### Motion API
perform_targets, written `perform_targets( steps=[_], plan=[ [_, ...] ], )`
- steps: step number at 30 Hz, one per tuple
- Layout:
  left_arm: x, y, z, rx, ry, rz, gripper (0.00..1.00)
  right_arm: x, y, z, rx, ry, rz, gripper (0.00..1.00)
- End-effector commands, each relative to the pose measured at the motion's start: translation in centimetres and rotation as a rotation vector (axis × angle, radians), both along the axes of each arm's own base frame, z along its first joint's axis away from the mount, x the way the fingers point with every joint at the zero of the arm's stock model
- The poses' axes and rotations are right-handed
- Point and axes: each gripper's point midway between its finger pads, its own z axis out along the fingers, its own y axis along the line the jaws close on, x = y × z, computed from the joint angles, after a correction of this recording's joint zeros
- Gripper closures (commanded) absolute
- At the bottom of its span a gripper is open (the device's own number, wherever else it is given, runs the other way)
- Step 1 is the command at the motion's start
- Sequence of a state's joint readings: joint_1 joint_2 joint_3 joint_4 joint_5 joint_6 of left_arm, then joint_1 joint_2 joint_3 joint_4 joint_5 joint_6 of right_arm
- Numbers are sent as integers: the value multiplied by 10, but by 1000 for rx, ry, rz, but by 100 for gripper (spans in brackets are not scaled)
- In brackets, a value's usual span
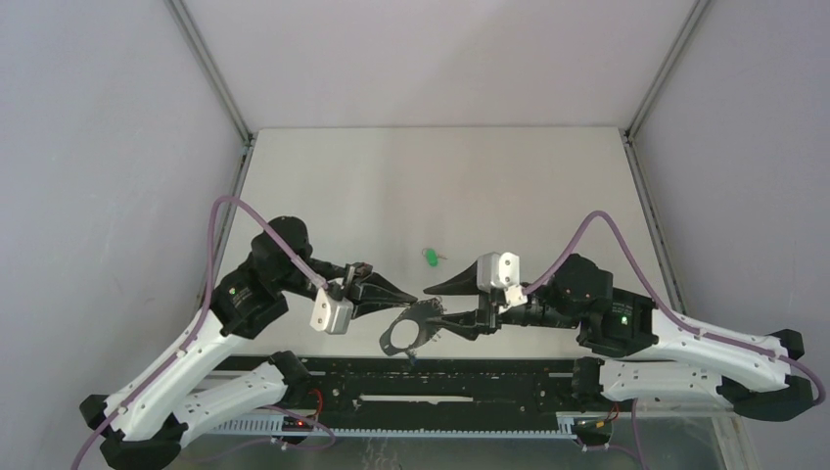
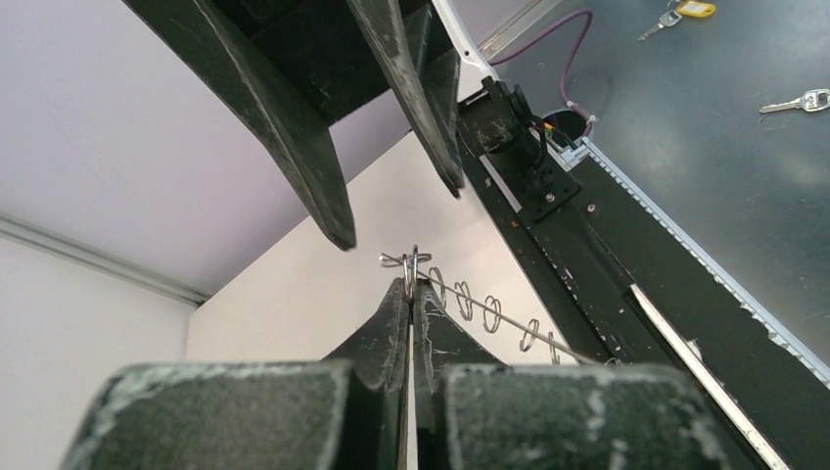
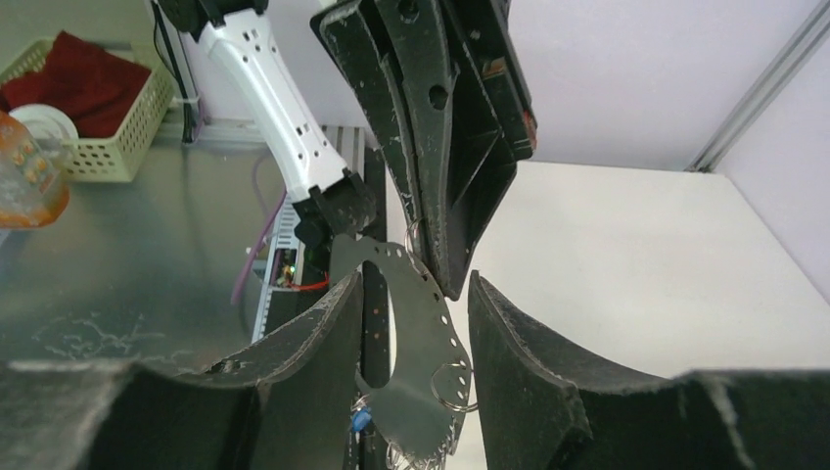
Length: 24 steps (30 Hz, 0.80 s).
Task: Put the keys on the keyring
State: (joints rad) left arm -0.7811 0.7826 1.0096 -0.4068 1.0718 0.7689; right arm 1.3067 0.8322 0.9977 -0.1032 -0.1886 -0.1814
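Observation:
The keyring (image 1: 403, 333), a wide grey ring band with small wire loops, hangs above the table's near edge between the two grippers. My left gripper (image 1: 415, 294) is shut on one wire loop (image 2: 413, 262) at the ring's rim. My right gripper (image 1: 438, 307) is open, and its fingers (image 3: 323, 323) straddle the ring band (image 3: 416, 323) without closing on it. The blue-headed key (image 3: 360, 419) hangs under the ring. The green-headed key (image 1: 431, 258) lies loose on the white table behind the grippers.
The black rail (image 1: 470, 377) runs along the table's near edge under the ring. Off the table, a basket with red cloth (image 3: 88, 117) and spare keys (image 2: 798, 101) lie on a grey surface. Grey walls close in the left, right and back.

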Motion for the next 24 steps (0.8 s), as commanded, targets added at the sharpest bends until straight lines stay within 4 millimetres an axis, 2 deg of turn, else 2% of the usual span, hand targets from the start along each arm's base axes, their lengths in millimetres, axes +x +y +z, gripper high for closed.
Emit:
perform_targets(
  steps=[1,11,16,19,24],
  plan=[
    [-2,4,28,-59,-94,17,100,0,1,9,-8,-48,-15,48],
    [9,3,10,36,-7,104,100,16,11,4,-70,-59,-101,51],
    [23,4,2,84,105,210,100,30,7,5,-70,-15,-163,51],
    [29,6,-6,117,157,263,100,30,5,5,-67,8,-134,48],
    [29,9,-18,188,220,283,100,28,10,-2,-94,21,-67,49]
  ],
)
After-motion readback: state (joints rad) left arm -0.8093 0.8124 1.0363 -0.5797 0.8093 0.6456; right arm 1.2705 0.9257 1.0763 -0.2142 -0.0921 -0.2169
